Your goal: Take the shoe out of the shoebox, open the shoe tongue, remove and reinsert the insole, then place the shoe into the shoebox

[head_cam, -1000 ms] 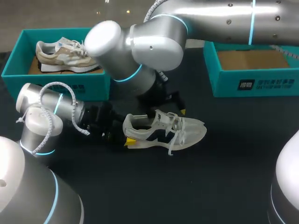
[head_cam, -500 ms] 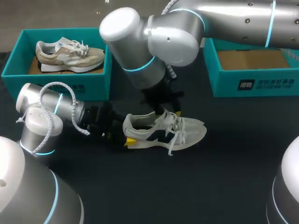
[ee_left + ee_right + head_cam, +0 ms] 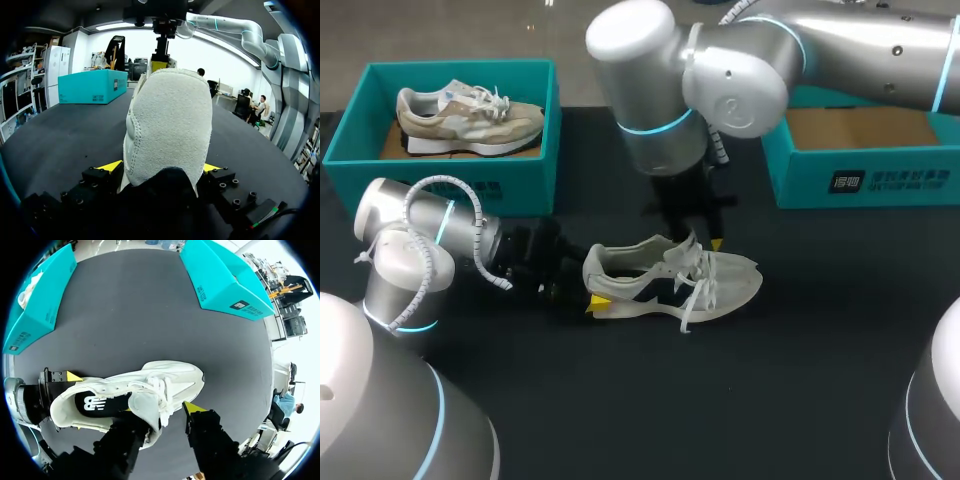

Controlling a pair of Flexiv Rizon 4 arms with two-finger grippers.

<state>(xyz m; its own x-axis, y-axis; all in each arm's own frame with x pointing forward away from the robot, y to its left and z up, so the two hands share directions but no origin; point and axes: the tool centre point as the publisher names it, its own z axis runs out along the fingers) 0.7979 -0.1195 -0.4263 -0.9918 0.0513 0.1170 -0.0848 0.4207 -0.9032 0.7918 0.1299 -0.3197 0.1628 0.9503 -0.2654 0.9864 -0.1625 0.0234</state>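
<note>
Now the white sneaker point(image 3: 670, 280) lies on the black bench point(image 3: 820, 350), outside the teal shoeboxes point(image 3: 860, 185), and my left gripper point(image 3: 160, 167) squeezes its heel point(image 3: 167, 125) from both sides. My right gripper point(image 3: 162, 412) hangs spread wide around the tongue point(image 3: 147, 407); it should pinch only the tongue, not the laces point(image 3: 161, 389), and pull up gently.

Left claw point(image 3: 160, 167) lies level, clamped on the shoe point(image 3: 720, 280); right claw point(image 3: 161, 411) points down, fingers apart
</note>
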